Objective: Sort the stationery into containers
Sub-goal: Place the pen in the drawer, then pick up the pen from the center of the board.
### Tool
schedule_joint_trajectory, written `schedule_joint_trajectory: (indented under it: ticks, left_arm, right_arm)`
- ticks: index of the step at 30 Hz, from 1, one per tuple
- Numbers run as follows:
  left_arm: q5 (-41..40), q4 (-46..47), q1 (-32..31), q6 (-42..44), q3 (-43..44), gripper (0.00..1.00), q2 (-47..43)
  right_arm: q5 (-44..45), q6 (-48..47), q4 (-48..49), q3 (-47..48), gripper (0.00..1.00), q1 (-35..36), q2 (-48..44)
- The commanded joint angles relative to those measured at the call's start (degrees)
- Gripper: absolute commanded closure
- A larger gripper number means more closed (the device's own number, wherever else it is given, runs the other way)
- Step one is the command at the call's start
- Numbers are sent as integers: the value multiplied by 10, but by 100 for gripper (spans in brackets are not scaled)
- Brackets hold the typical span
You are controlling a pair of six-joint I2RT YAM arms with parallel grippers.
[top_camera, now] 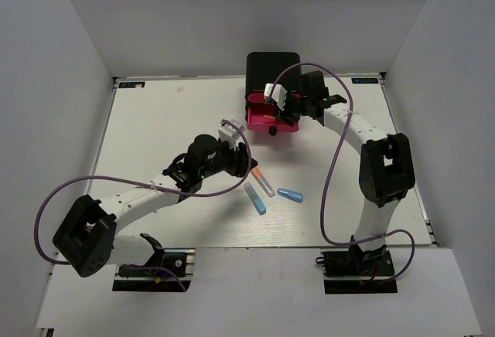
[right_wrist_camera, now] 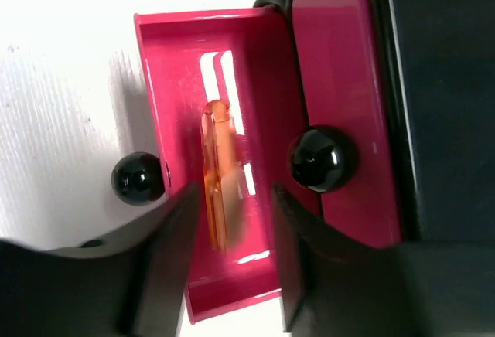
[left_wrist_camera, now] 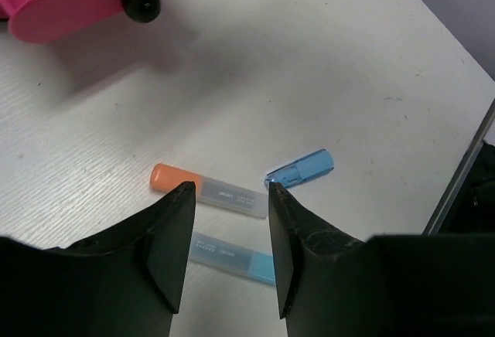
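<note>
The counter (top_camera: 155, 120) is white. The left gripper (left_wrist_camera: 230, 192) hangs over its middle, a little toward the near edge. Its two black fingers (left_wrist_camera: 174, 236) are spread apart and hold nothing.

Three short markers lie flat just below this gripper, close together but not touching.
- The orange-and-grey marker (top_camera: 261, 181) lies nearest the fingertips. In the left wrist view it runs across the gap between them.
- The light blue marker (top_camera: 255, 198) lies beside it, on the side toward the near edge.
- The blue marker (top_camera: 290, 195) lies a little to the right of both, with its tip pointing toward the other two.

A black case (top_camera: 267, 70) stands at the middle of the far edge. One pink drawer (top_camera: 259, 130) is pulled out of it toward the near edge, and its black knob (right_wrist_camera: 138, 178) faces forward. A second pink drawer front (right_wrist_camera: 332, 59) sits flush in the case above it, with its own knob (right_wrist_camera: 321, 159).

The right gripper (right_wrist_camera: 233, 194) is directly over the pulled-out drawer. Its jaws are parted and grip nothing. An orange marker (right_wrist_camera: 215, 175) shows inside the drawer, in the gap between the fingers and nearer the finger on the drawer-front side. Its lower end is blurred, so it is unclear whether it rests on the drawer floor.
</note>
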Motion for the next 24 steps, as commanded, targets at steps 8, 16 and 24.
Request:
schedule_joint_trajectory:
  ticks: [8,16,24]
  left_arm:
    - [88,2,-37,123,79,39,62]
    - [243,-11,-79,314,153,39,203]
    - [241,-106,-126,449,241,37,317]
  right_arm:
    - [-17,84,24,-2,46,-25,-81]
    - [-58,232,30,-114,100,-108,-178]
    - [-85,263,33,-217,63,-168,-241]
